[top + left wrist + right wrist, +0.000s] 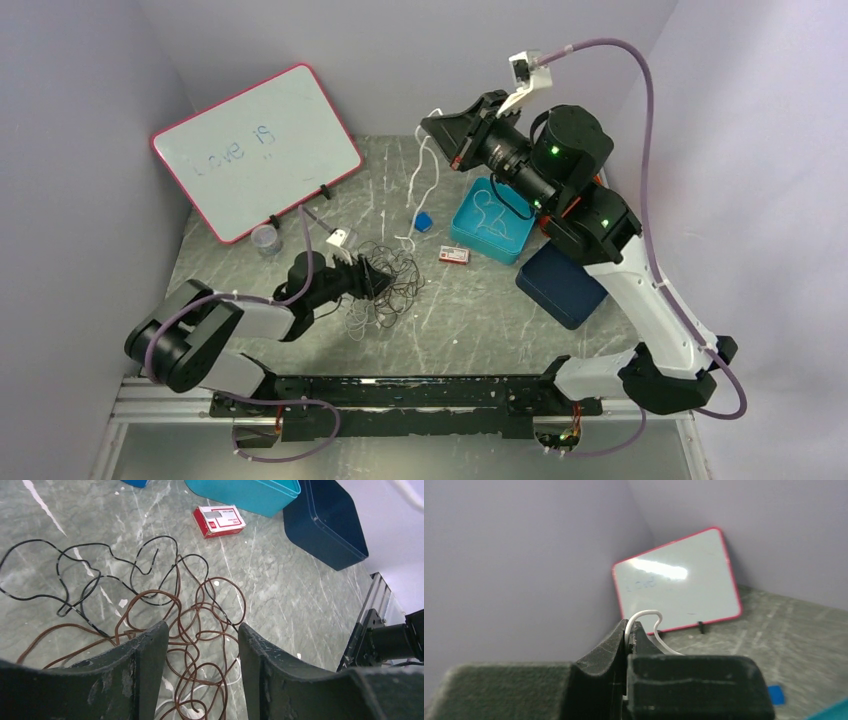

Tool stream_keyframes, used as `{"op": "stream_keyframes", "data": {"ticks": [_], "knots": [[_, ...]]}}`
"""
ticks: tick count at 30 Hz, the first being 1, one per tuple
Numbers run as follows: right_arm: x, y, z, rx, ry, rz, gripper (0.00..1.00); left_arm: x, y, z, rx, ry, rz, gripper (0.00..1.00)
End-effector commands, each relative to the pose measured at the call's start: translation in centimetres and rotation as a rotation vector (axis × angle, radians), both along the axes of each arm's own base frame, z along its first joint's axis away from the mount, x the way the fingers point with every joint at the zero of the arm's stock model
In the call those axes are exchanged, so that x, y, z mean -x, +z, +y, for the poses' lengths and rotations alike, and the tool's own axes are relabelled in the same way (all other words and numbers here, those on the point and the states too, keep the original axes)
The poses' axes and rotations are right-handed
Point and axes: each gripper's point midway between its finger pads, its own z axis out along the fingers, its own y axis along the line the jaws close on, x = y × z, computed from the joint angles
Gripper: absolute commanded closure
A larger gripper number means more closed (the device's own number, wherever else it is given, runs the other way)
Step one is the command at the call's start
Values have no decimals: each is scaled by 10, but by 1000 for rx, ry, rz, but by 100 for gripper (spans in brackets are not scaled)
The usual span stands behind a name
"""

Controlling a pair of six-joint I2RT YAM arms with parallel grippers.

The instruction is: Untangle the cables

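Marble table [500,320], lilac walls. My left gripper [202,630] is spread wide, holding nothing, low over the brown and black cables [400,290] tangled left of centre. My right gripper [630,628] is pinched tight on a white cable [650,613], raised high, to the left of the teal bin [488,250].

**Enclosure and worktop.** Three plain lilac walls, the back wall [380,50], left wall [60,160] and right wall [770,150], close in a worktop [480,320] of grey-green marbled finish streaked with white. At the far left corner a red-framed whiteboard [255,150] stands tilted on small black feet [322,190], with faint writing on its face. In the right wrist view a bright patch of glare crosses it. An aluminium rail [150,405] runs along the near edge. Lighting is even and diffuse, and shadows on the worktop are soft.
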Motion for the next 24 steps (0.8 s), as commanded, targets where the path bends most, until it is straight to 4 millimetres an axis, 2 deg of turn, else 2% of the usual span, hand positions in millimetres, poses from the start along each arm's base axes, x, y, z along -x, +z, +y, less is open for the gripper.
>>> {"op": "stream_keyframes", "data": {"ticks": [1, 7, 10, 16, 24], "knots": [[-16, -16, -37, 123, -202, 6, 100, -8, 17, 9, 5, 72, -48, 41], [-26, -34, -66, 214, -347, 27, 100, -10, 35, 25, -32, 150, -71, 39], [-34, -46, -76, 253, -401, 55, 100, -10, 52, 34, -38, 186, -91, 37], [-69, -67, -104, 287, -461, 113, 100, -3, 64, 51, -98, 240, -51, 30], [-116, -96, -147, 276, -501, 178, 100, 13, 70, 60, -129, 247, 47, 29]]}}
